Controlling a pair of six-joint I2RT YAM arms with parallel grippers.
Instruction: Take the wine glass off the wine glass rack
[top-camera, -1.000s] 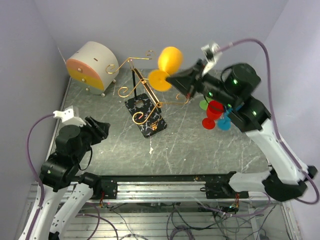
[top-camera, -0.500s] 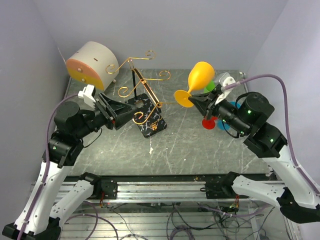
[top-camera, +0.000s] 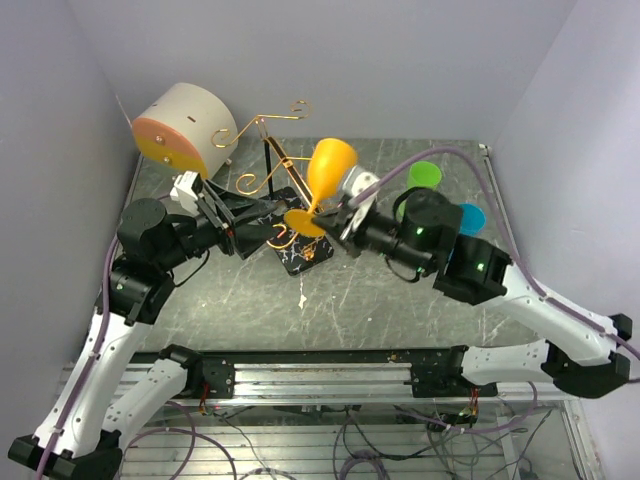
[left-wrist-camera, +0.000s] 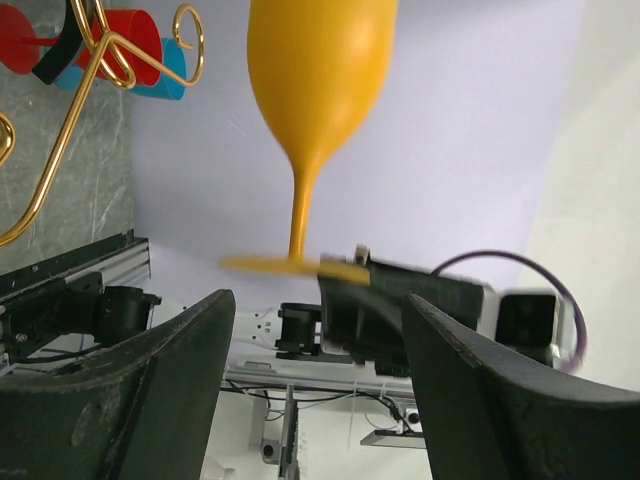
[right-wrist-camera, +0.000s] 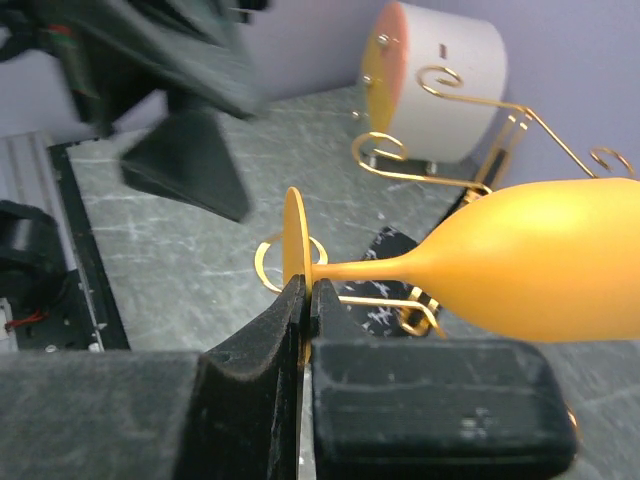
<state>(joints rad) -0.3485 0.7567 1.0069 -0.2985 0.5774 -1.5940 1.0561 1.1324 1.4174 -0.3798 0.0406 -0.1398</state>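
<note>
Here, the glossy orange wine glass (top-camera: 331, 168), tulip-bowled with a thin stem and flat disc foot, hangs tilted just beside the gold wire scrolls of the wine glass rack (top-camera: 300, 250). The right gripper (right-wrist-camera: 308, 297) pinches its foot edgewise. The left gripper (left-wrist-camera: 318, 345) gapes wide nearby. The table (top-camera: 400, 295) is grey veined stone and the walls (top-camera: 400, 60) plain lavender.

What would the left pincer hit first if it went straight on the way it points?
Probably the orange wine glass, around its foot, which the right pincer holds; depth is unclear.
</note>
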